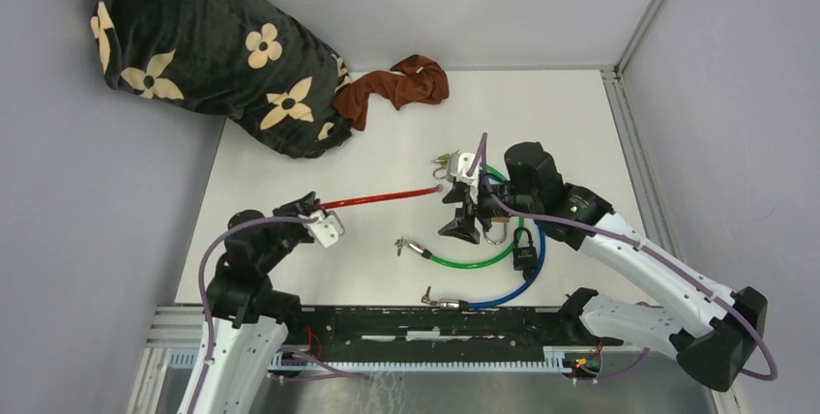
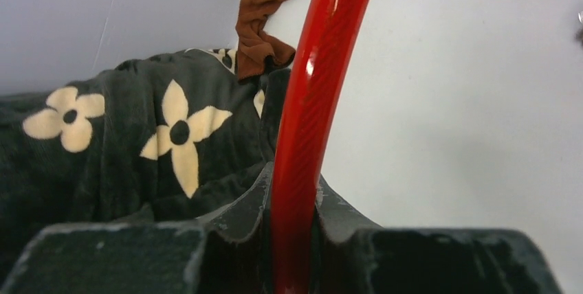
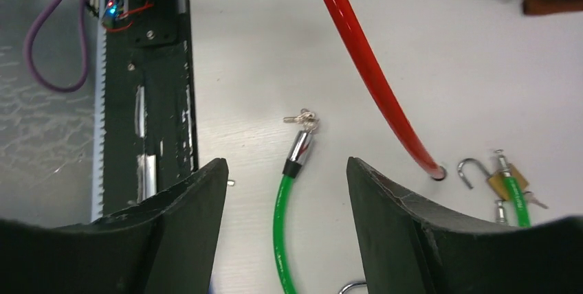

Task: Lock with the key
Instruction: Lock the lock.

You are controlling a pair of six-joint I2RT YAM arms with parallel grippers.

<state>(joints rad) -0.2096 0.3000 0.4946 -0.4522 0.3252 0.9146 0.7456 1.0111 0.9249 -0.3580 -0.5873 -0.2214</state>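
My left gripper (image 2: 292, 185) is shut on a red cable (image 2: 313, 88), which runs right across the table (image 1: 377, 198) to its free end (image 3: 434, 169). Beside that end lies a brass padlock (image 3: 503, 181) with its shackle (image 3: 470, 169) open. My right gripper (image 3: 287, 167) hangs open above a green cable (image 3: 278, 222), holding nothing. The green cable's metal tip (image 3: 300, 147) carries a small bunch of keys (image 3: 303, 117). In the top view the right gripper (image 1: 464, 213) sits over the green (image 1: 469, 261) and blue cable (image 1: 517, 288) loops, beside a black padlock (image 1: 525, 255).
A black flowered blanket (image 1: 208, 42) is heaped at the back left, with a brown cloth (image 1: 396, 85) next to it. The black base rail (image 1: 435, 322) runs along the near edge. A second key (image 1: 426, 294) lies at the blue cable's end.
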